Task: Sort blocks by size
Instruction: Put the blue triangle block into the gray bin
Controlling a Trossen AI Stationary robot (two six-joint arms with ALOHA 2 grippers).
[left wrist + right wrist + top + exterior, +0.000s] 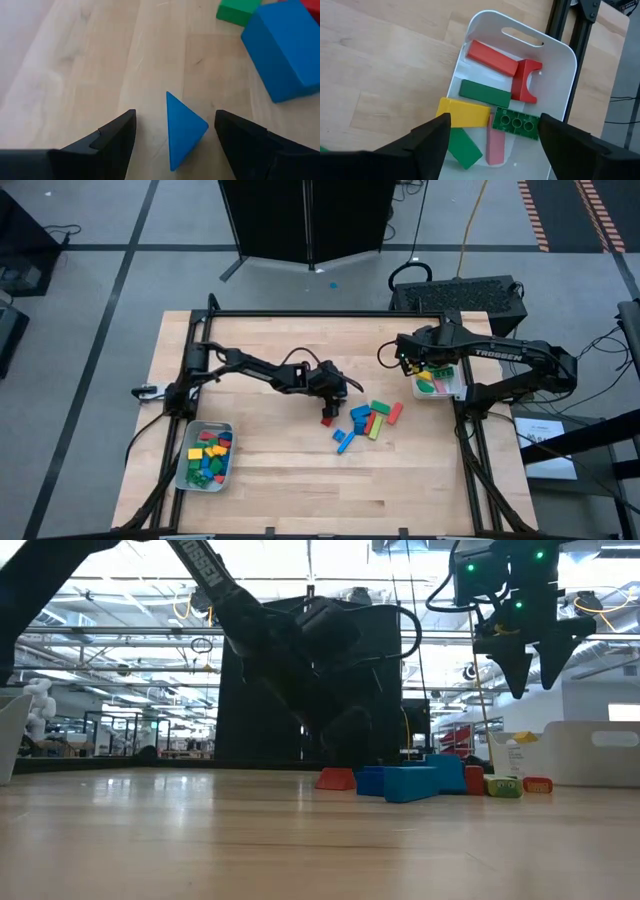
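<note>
Both fingers pairs apart: left (175, 137) straddling blue wedge (182, 131), right (492, 145) over tray (560, 55).

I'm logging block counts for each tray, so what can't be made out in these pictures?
- Left tray: high view shows its blocks too small to count; cut off at the edge in the low view.
- Right tray: the right claw, open above it, covers its near end in the right wrist view.
- Loose pile: overlapping blocks in the low view.
</note>
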